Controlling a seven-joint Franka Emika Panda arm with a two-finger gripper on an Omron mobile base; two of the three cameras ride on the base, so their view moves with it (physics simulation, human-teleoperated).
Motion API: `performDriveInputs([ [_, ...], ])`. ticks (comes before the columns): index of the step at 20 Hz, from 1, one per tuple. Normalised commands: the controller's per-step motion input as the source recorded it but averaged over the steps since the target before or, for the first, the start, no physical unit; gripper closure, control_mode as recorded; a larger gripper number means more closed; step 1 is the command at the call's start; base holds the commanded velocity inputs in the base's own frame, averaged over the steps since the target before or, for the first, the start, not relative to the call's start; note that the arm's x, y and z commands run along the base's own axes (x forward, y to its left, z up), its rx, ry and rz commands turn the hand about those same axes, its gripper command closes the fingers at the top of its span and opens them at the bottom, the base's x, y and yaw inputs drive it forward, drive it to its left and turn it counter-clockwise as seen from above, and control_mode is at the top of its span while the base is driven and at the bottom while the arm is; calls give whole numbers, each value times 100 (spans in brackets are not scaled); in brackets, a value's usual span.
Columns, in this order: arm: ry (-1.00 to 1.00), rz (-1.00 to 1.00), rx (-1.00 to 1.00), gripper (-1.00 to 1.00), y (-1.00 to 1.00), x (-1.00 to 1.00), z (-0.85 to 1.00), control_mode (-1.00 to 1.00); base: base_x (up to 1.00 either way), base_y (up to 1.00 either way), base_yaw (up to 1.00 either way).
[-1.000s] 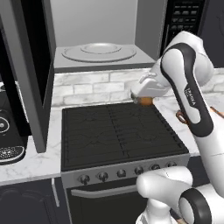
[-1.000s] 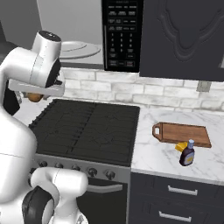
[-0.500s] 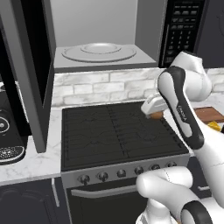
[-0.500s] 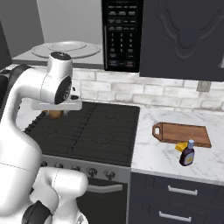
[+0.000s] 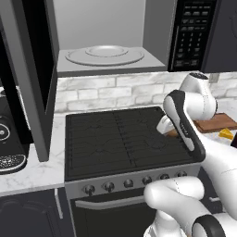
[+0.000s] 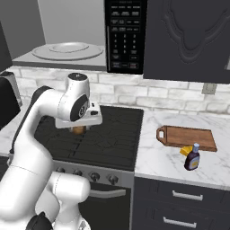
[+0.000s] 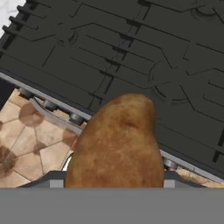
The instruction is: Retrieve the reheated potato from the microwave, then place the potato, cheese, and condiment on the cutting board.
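Here the jaws pinch the potato [image 7: 116, 142] over the stove [image 6: 96, 130], left of centre in the right base view; the cutting board [image 6: 186, 137] lies well apart at right on the worktop [image 6: 157, 157], long axis left-right.

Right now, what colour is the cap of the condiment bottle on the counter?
Bluish; the condiment bottle itself is dark purple-brown. The right base view shows it best.

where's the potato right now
The potato is held in the end effector above the black stove, left of the cutting board in the right base view.
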Motion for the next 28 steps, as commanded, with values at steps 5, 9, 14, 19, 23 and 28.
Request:
performDriveInputs([
  [5,0,-9,-8,100,-21,56,-46,-100,0,0,0],
  [9,0,-7,-6,100,-7,60,-48,-100,0,0,0],
  [14,0,0,0,100,-4,41,-23,-100,0,0,0],
  [19,0,0,0,100,0,0,0,-100,0,0,0],
  [23,0,0,0,100,0,0,0,-100,0,0,0],
  [28,0,0,0,100,0,0,0,-100,0,0,0],
])
